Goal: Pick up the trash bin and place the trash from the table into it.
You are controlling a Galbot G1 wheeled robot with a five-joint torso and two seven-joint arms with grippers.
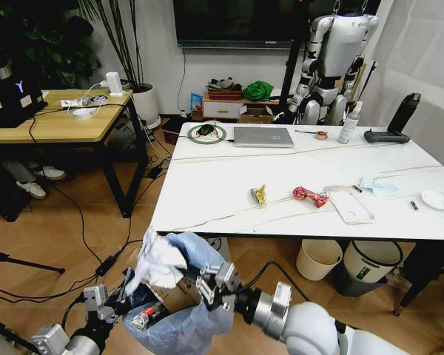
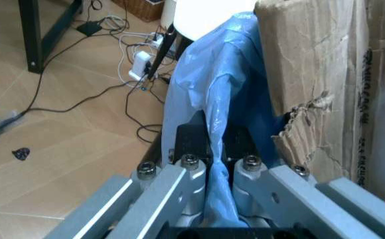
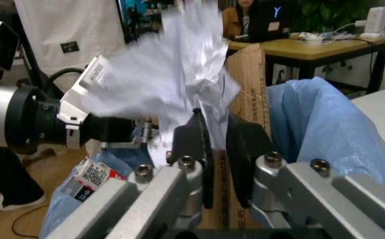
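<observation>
Robotics lab or office, humanoid robot (image 1: pixel 333 63), wall screen (image 1: pixel 240 22), desks

White "Y" on the dark screen (image 1: pixel 19 86).

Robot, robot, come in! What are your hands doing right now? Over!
Left gripper shut on blue bin bag. Right gripper pinching white tissue over bin. Wrappers wait on table.

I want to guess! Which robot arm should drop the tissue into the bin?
Probably the right. Its claw already pinches the white tissue just above the trash bin, while the left claw is busy gripping the bin's blue bag.
</observation>
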